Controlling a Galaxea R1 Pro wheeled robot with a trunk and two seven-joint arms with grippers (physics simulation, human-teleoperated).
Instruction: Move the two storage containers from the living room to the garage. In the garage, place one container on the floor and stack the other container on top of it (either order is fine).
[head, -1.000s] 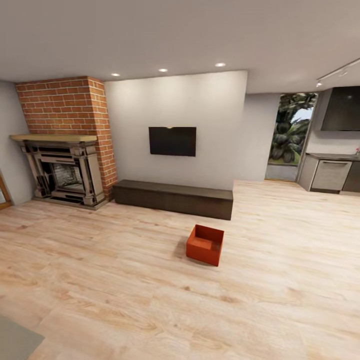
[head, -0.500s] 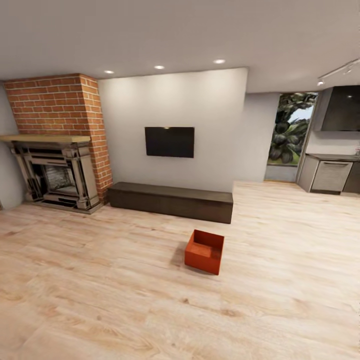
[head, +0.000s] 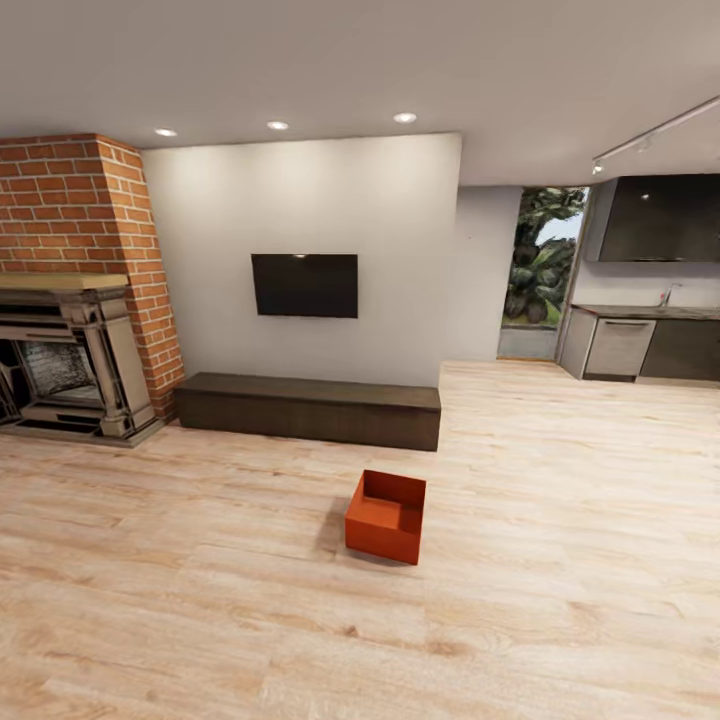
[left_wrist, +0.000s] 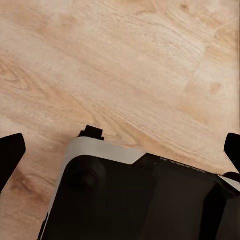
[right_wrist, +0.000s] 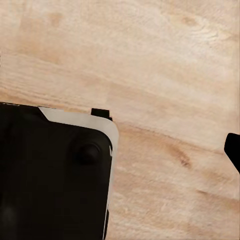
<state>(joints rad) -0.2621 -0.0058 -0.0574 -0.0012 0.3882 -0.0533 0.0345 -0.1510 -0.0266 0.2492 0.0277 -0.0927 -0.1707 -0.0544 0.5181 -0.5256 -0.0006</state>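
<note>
One orange-red open-top storage container (head: 385, 517) stands on the pale wood-plank floor (head: 560, 560) of the living room, a little in front of the long dark cabinet (head: 310, 409). It is empty and upright. In the left wrist view my left gripper (left_wrist: 121, 152) is open, its dark fingertips (left_wrist: 10, 156) far apart above the planks and my own black base. My right gripper (right_wrist: 120, 150) hangs over the same floor, with one fingertip (right_wrist: 233, 150) at the picture's edge. The garage and the other container are out of view.
A red-brick fireplace (head: 70, 300) stands at the left and a black TV (head: 305, 285) hangs on the white wall. At the right is a kitchen corner with grey cabinets (head: 620, 347) and a glass door (head: 535, 275). Open floor surrounds the container.
The head view has swung to the right, so the fireplace, TV and container sit further left in the picture. The container itself has not moved on the floor.
</note>
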